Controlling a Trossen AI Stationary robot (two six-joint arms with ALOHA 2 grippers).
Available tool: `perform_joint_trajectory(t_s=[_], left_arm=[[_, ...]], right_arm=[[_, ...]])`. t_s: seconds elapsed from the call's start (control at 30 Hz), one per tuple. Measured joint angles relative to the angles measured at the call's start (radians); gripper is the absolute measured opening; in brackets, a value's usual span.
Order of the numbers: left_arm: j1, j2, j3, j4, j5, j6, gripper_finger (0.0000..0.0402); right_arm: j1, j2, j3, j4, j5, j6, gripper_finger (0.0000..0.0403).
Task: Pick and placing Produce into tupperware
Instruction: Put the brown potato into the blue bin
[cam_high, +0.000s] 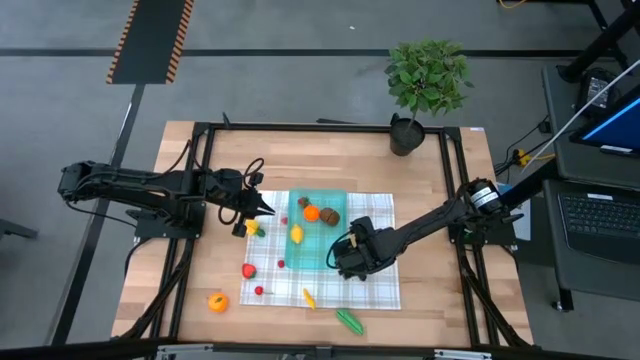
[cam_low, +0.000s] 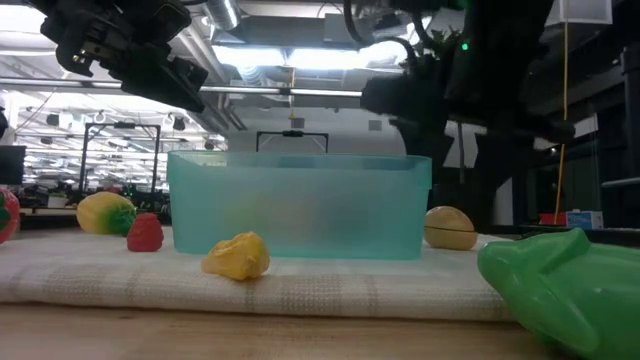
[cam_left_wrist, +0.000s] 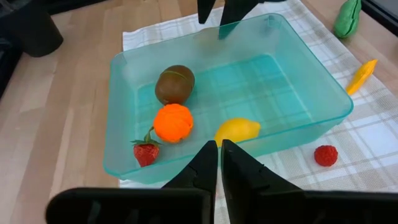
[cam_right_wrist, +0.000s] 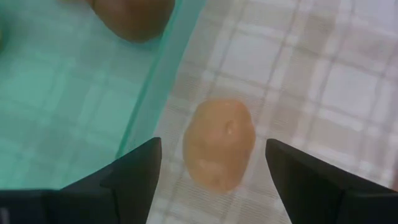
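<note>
Your right gripper (cam_right_wrist: 211, 165) hangs directly over a tan potato-like piece (cam_right_wrist: 219, 143) on the checked cloth (cam_right_wrist: 323, 93), just beside the outer wall of the tupperware (cam_right_wrist: 163, 81); its fingers stand wide open, one on each side of the piece, not touching it. Judged from its look, the piece is light, rigid, smooth moulded plastic, rounded and likely to squirt sideways; take it across its narrow middle, squarely. Farther along, inside the tupperware, lie a brown kiwi (cam_left_wrist: 174, 84), an orange (cam_left_wrist: 173, 122), a strawberry (cam_left_wrist: 145, 152) and a lemon (cam_left_wrist: 237, 130). Your left gripper (cam_left_wrist: 217, 163) hovers at the tupperware's opposite rim, fingers closed and empty. More produce lies on the cloth around the tupperware.
</note>
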Motion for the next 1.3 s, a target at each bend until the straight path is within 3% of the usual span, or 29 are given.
perform_joint_trajectory(t_s=[0.2,0.53,0.93,1.3], left_arm=[[0.0,0.0,0.0,0.0,0.0,0.0,0.0001],[0.0,0.0,0.0,0.0,0.0,0.0,0.0024],[0.0,0.0,0.0,0.0,0.0,0.0,0.0041],[0.0,0.0,0.0,-0.001,0.0,0.0,0.002]], right_arm=[[-0.004,0.0,-0.074,0.091,-0.004,0.002,0.0289],[-0.019,0.0,-0.097,0.108,-0.004,0.0,0.0286],[-0.019,0.0,-0.097,0.109,-0.004,-0.001,0.0212],[-0.019,0.0,-0.097,0.107,-0.004,-0.004,0.0207]])
